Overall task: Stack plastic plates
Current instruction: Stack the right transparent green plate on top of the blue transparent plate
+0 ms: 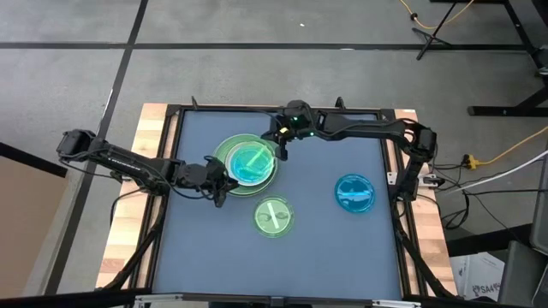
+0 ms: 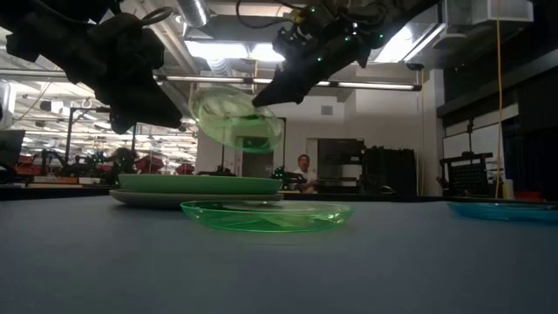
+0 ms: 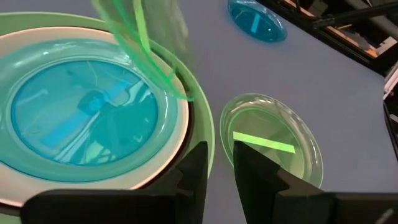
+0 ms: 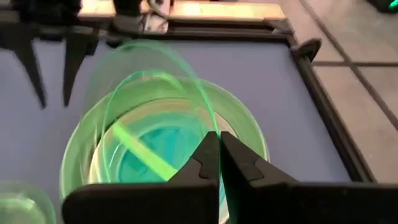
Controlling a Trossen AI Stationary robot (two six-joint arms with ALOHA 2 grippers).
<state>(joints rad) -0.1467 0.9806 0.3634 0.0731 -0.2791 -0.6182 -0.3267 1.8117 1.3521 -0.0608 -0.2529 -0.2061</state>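
The right hand (image 2: 261, 98) is pinching the rim of a small translucent green plate (image 2: 235, 118), fingers closed on its edge, and is holding it tilted in the air above the stack of plates (image 2: 199, 187). The tilt likely comes from gripping only one edge, which lets the plate hang down toward the pile.

The stack is sitting on the blue bench (image 1: 325, 248): a light green plate (image 3: 205, 134) showing near the bottom, a white plate (image 3: 177, 121) over it, and a translucent blue plate (image 3: 87, 106) nested on top.

The left hand (image 1: 221, 190) is waiting just beside the stack's edge, fingers slightly parted and holding nothing, seemingly kept clear of the drop.

A second small green plate (image 1: 273, 216) is lying near the stack, and another blue plate (image 1: 354, 192) is resting well apart; both appear to be awaiting stacking.
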